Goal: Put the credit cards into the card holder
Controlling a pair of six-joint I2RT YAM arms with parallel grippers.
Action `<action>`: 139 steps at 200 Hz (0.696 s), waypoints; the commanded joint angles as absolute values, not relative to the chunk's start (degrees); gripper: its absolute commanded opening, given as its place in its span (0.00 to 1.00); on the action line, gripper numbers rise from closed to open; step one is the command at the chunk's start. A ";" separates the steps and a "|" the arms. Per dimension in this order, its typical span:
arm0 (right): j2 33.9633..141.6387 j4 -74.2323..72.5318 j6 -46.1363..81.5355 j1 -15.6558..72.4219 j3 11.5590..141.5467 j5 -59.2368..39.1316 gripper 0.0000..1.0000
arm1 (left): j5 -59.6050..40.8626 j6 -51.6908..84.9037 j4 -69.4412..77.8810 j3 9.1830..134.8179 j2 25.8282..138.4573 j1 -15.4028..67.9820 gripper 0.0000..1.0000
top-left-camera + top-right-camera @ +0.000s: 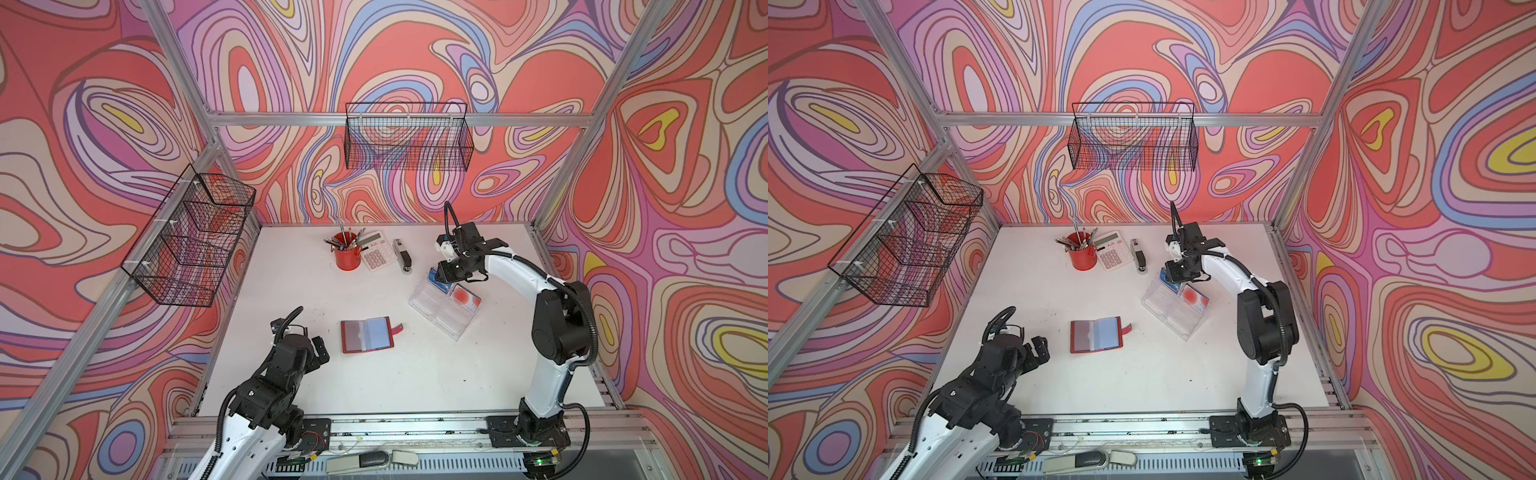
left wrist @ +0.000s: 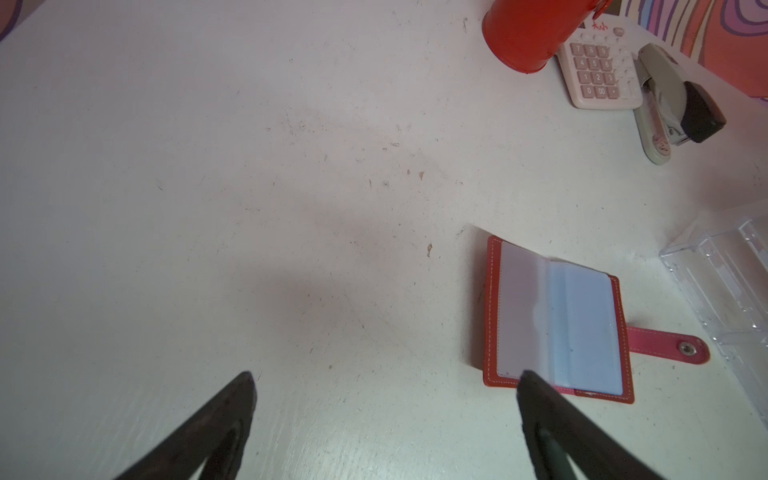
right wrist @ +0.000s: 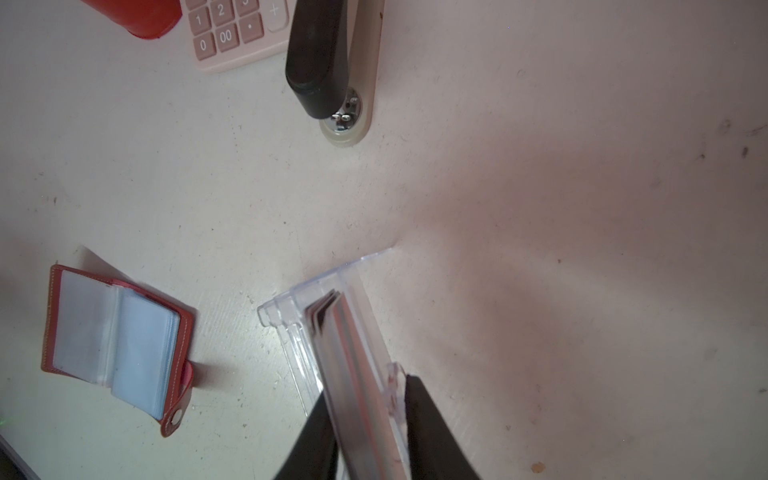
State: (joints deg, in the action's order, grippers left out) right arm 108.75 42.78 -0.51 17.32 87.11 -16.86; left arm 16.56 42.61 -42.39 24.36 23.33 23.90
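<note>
The red card holder [image 1: 367,335] [image 1: 1096,335] lies open and flat mid-table, its clear sleeves up and its snap tab pointing right. A stack of credit cards [image 3: 340,353] stands on edge in the far compartment of a clear acrylic tray [image 1: 440,316]. My right gripper [image 1: 441,274] [image 3: 365,386] points down into it, part open around the stack. One finger is next to the cards; a clear tray wall lies between the other finger and them. A pale card with a red circle [image 1: 465,298] lies in the neighbouring compartment. My left gripper [image 1: 320,353] [image 2: 386,376] hovers wide open, left of the holder [image 2: 557,320].
A red pen cup [image 1: 346,253], a calculator [image 1: 376,251] and a stapler [image 1: 402,255] stand in a row at the back of the white table. Two black wire baskets [image 1: 407,137] [image 1: 195,241] hang on the back and left walls.
</note>
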 commanded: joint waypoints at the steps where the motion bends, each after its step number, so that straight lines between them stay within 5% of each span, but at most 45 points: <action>1: 105.93 42.16 -1.15 17.69 87.01 -18.19 0.28 | 17.49 42.89 -42.67 24.66 23.55 23.61 1.00; 139: 105.54 42.06 -1.41 17.71 86.68 -18.09 0.30 | 17.51 42.81 -42.58 24.70 23.57 23.60 1.00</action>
State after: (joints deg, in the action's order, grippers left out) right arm 106.85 41.85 -0.49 17.34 87.07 -18.50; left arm 16.56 42.61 -42.39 24.36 23.35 23.88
